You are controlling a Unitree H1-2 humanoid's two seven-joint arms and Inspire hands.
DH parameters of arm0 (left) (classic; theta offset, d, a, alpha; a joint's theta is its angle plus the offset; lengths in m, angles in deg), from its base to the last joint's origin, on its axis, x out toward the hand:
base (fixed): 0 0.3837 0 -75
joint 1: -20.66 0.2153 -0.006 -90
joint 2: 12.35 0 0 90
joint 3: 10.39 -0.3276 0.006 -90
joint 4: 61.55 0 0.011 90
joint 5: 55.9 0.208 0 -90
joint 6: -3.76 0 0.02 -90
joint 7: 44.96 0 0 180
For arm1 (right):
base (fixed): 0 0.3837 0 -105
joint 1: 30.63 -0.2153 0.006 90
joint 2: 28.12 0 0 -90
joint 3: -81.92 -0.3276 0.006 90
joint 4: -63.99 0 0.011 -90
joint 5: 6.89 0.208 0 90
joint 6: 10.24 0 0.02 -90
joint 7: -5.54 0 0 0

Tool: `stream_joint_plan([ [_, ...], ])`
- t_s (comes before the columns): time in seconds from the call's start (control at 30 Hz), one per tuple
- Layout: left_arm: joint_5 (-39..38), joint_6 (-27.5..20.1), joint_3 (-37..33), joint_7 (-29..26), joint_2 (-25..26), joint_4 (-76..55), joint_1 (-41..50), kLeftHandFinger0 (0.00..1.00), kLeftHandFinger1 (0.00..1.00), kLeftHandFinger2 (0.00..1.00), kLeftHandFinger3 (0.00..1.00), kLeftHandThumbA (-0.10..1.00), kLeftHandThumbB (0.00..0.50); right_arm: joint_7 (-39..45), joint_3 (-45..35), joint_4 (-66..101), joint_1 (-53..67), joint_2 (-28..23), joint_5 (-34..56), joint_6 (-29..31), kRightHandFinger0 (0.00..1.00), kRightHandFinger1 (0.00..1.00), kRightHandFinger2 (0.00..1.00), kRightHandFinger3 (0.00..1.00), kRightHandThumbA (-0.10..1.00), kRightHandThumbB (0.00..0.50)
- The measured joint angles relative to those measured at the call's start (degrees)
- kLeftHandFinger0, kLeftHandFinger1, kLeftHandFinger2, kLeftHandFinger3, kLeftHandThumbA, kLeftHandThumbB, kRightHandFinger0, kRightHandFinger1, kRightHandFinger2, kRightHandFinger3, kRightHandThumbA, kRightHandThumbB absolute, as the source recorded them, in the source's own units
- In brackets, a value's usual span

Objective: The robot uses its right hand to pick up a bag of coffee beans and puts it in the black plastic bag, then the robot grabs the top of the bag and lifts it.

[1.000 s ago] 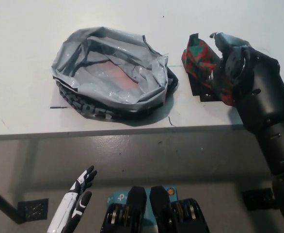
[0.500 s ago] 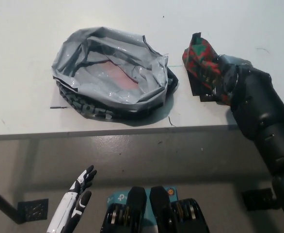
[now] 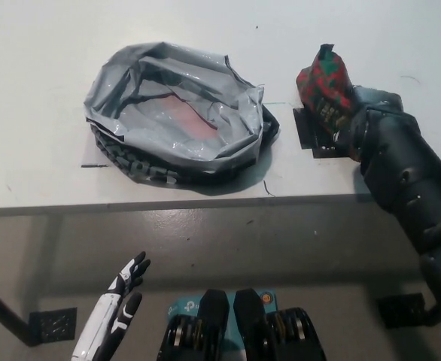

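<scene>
The coffee bean bag, red and green patterned, stands tipped up at the table's right side. My black right hand is closed on its lower right part, so the bottom of the bag is hidden. The plastic bag lies left of it, rolled down and wide open, grey on the inside and black on the outside, with a pinkish patch showing at its bottom. My white left hand hangs below the table's front edge at lower left, fingers spread, holding nothing.
A white table carries everything; its front edge runs across the middle of the picture. Black tape marks lie under the coffee bag. A small black square sits on the floor at lower left.
The right hand has closed on the coffee bag and tipped it more upright, raising its top. The picture has shifted slightly. The left hand has stayed put.
</scene>
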Motion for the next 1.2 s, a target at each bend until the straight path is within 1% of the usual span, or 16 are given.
stream_joint_plan([
  [0.03, 0.00, 0.00, 0.00, 0.00, 0.00, 0.02, 0.00, 1.00, 1.00, 1.00, 1.00, 1.00, 0.260, -0.80, -1.71, 0.01, 0.03, -0.01, 1.17, 0.62, 0.28, 0.35, 0.40, 0.31, 0.15, 0.202],
  [0.1, 0.00, 0.01, -0.01, 0.00, 0.00, 0.08, 0.00, 1.00, 1.00, 1.00, 1.00, 1.00, 0.259, -2.18, -4.33, 0.09, 0.07, -0.08, 2.65, 1.41, 0.18, 0.32, 0.44, 0.39, 0.16, 0.205],
  [0.17, 0.00, 0.01, -0.01, 0.00, 0.00, 0.11, 0.00, 1.00, 1.00, 1.00, 1.00, 1.00, 0.259, -3.86, -7.53, 0.13, 0.07, -0.38, 4.96, 2.52, 0.20, 0.34, 0.43, 0.40, 0.15, 0.206],
  [0.2, 0.01, 0.02, -0.01, 0.00, 0.00, 0.12, 0.00, 1.00, 1.00, 1.00, 1.00, 1.00, 0.253, -4.15, -8.30, 0.20, 0.08, -0.46, 5.52, 2.74, 0.01, 0.03, 0.14, 0.24, 0.08, 0.203],
  [0.3, 0.01, 0.04, -0.01, 0.00, 0.00, 0.11, 0.01, 1.00, 1.00, 1.00, 1.00, 1.00, 0.252, -5.00, -11.65, 0.54, 0.31, -0.73, 7.90, 3.54, 0.00, 0.15, 0.27, 0.29, 0.00, 0.193],
  [0.37, 0.01, 0.07, -0.01, 0.00, 0.00, 0.11, 0.02, 1.00, 1.00, 1.00, 1.00, 1.00, 0.254, -5.37, -14.71, 1.30, 1.12, -0.82, 10.37, 4.51, 0.02, 0.36, 0.66, 0.48, -0.06, 0.200],
  [0.43, 0.01, 0.07, -0.02, 0.00, 0.01, 0.12, 0.02, 1.00, 1.00, 1.00, 1.00, 1.00, 0.252, -5.41, -17.89, 2.01, 1.89, -0.84, 12.98, 5.19, 0.00, 0.41, 0.78, 0.65, -0.10, 0.207],
  [0.53, 0.01, 0.11, -0.02, 0.00, 0.01, 0.12, 0.03, 1.00, 1.00, 1.00, 1.00, 1.00, 0.240, -5.22, -21.18, 2.58, 2.56, -0.83, 15.62, 5.66, 0.00, 0.35, 0.78, 0.74, -0.10, 0.195],
  [0.6, 0.01, 0.13, -0.02, 0.00, 0.01, 0.13, 0.01, 1.00, 1.00, 1.00, 1.00, 1.00, 0.241, -5.02, -23.57, 2.88, 3.16, -0.79, 17.77, 5.86, 0.00, 0.31, 0.75, 0.68, -0.10, 0.200],
  [0.63, 0.01, 0.15, -0.02, 0.00, 0.01, 0.13, 0.02, 1.00, 1.00, 1.00, 1.00, 1.00, 0.249, -4.91, -24.98, 3.17, 3.47, -0.78, 18.94, 5.90, 0.00, 0.29, 0.75, 0.80, -0.10, 0.192],
  [0.7, 0.01, 0.16, -0.03, 0.01, 0.01, 0.13, 0.03, 1.00, 1.00, 1.00, 1.00, 1.00, 0.254, -4.59, -28.35, 4.11, 4.25, -0.67, 21.41, 5.87, 0.00, 0.28, 0.75, 0.82, -0.10, 0.196],
  [0.83, 0.01, 0.20, -0.02, 0.00, 0.02, 0.15, 0.04, 1.00, 1.00, 1.00, 1.00, 1.00, 0.263, -3.94, -33.16, 5.43, 5.38, -0.02, 25.66, 5.53, 0.00, 0.32, 0.80, 0.52, -0.10, 0.196],
  [0.87, 0.01, 0.20, -0.02, 0.00, 0.03, 0.15, 0.04, 1.00, 1.00, 1.00, 1.00, 1.00, 0.263, -3.86, -33.97, 5.61, 5.51, 0.15, 26.20, 5.45, 0.00, 0.30, 0.76, 0.29, -0.10, 0.191],
  [0.9, 0.01, 0.20, -0.02, 0.01, 0.03, 0.15, 0.04, 1.00, 1.00, 1.00, 1.00, 1.00, 0.263, -3.76, -34.79, 5.86, 5.66, 0.31, 26.88, 5.34, 0.00, 0.30, 0.76, 0.29, -0.10, 0.191],
  [1.07, 0.01, 0.22, -0.03, 0.01, 0.04, 0.15, 0.22, 1.00, 1.00, 1.00, 1.00, 1.00, 0.252, -2.77, -39.92, 6.93, 6.44, 1.27, 31.74, 4.31, 0.00, 0.17, 0.57, 0.58, -0.10, 0.169],
  [1.2, 0.01, 0.22, -0.03, 0.01, 0.05, 0.16, 0.59, 1.00, 1.00, 1.00, 1.00, 1.00, 0.247, -2.09, -44.24, 7.30, 6.44, 1.31, 36.18, 2.86, 0.00, 0.19, 0.58, 0.80, -0.10, 0.161],
])
